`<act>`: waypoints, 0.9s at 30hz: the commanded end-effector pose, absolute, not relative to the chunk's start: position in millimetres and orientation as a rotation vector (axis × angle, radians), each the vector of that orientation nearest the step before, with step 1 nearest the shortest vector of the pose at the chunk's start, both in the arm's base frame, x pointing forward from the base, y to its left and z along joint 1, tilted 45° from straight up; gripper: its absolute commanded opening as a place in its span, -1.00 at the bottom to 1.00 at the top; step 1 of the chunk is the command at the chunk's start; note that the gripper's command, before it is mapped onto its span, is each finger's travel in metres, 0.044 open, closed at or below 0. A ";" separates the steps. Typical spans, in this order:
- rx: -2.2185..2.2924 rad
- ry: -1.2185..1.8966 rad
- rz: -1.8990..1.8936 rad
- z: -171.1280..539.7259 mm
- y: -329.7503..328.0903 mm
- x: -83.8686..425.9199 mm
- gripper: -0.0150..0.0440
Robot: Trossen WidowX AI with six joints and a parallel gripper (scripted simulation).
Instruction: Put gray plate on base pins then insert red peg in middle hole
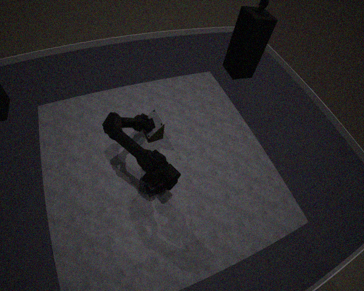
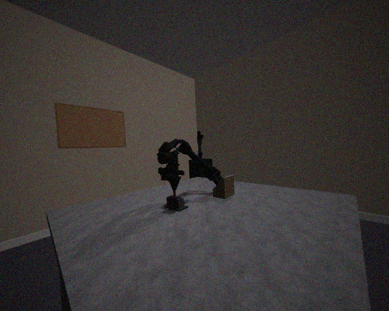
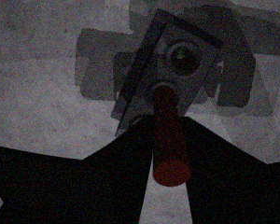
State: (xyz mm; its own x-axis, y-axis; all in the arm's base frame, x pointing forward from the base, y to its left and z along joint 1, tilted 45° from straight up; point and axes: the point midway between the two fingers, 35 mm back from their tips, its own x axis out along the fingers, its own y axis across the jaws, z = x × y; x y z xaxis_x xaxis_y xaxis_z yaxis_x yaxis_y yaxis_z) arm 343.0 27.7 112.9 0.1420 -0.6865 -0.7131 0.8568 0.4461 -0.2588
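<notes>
My gripper (image 2: 174, 190) (image 3: 166, 123) points down and is shut on the red peg (image 2: 174, 193) (image 3: 170, 151). The peg is upright, with its lower end at the middle hole of the gray plate (image 3: 192, 84). The wrist view does not show clearly how deep the tip is; most of the peg stands above the plate. The plate lies on the dark base (image 2: 175, 204) and looks flat. One end hole shows a pin inside; the other is partly hidden by a finger. In the top view the arm hides the gripper, peg and plate.
A tan box-like block (image 1: 157, 133) (image 2: 229, 187) stands by the arm's foot. The arm (image 1: 130, 145) (image 2: 188, 150) arches from there to the base. Dark pedestals (image 1: 249, 40) stand off the table (image 1: 222, 175) (image 2: 221, 251).
</notes>
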 end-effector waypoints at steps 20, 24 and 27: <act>0.232 0.883 -1.130 112.0 26.6 343.2 -0.49; 0.232 0.883 -1.130 112.0 26.6 343.2 -0.31; 0.232 0.883 -1.130 112.0 26.6 343.2 -0.05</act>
State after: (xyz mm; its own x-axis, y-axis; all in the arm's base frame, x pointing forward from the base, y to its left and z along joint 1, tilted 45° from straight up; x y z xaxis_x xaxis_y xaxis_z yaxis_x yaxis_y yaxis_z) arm 343.3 26.7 111.9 0.1411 -0.6864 -0.7134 0.8578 0.4446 -0.2581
